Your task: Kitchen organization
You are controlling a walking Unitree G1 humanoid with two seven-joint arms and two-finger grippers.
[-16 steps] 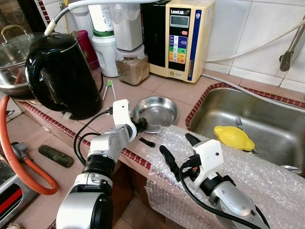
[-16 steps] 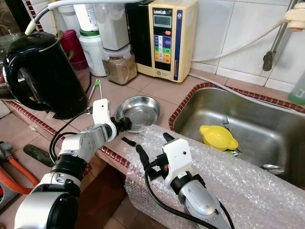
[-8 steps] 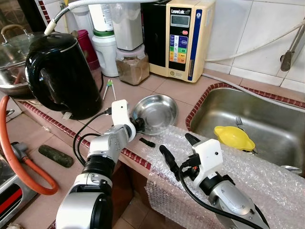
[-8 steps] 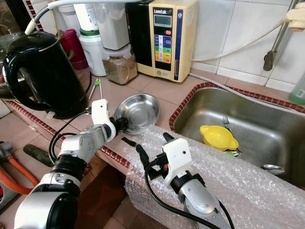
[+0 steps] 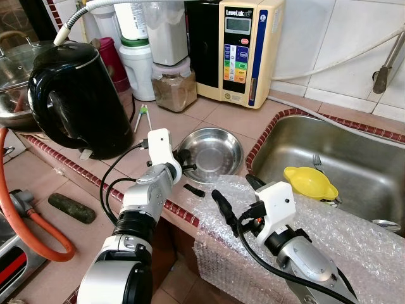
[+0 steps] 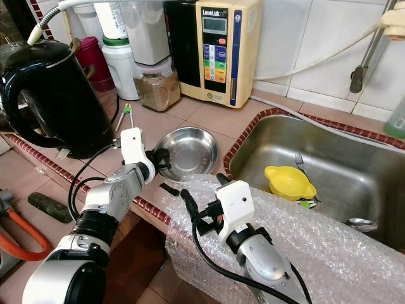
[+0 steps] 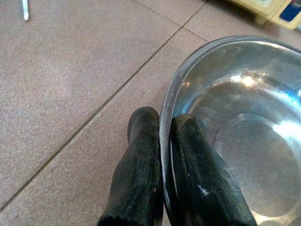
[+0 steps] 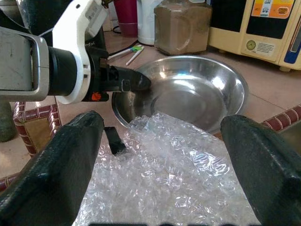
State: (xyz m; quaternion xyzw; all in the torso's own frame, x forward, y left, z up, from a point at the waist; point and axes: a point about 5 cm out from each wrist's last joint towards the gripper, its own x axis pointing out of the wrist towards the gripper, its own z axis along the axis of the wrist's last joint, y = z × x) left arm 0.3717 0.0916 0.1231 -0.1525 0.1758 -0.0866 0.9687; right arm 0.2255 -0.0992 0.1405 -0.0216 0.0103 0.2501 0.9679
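A shiny steel bowl [image 5: 212,152] rests on the tiled counter beside the sink. My left gripper [image 5: 186,166] is shut on the bowl's near-left rim [image 7: 165,117], one finger inside and one outside. My right gripper [image 5: 235,201] stands open over a sheet of bubble wrap [image 5: 304,221] that drapes over the counter's front edge, with nothing between its fingers [image 8: 61,165]. The bowl sits just beyond the wrap in the right wrist view [image 8: 188,96].
A black kettle [image 5: 79,101] stands left of the bowl. Jars and a water ioniser [image 5: 243,50] line the back wall. The steel sink [image 5: 354,164] on the right holds a yellow funnel [image 5: 310,182] and a fork. A small black piece [image 5: 193,190] lies by the wrap.
The bowl now sits a little further right. My left gripper stayed shut on its rim. The right arm barely moved.
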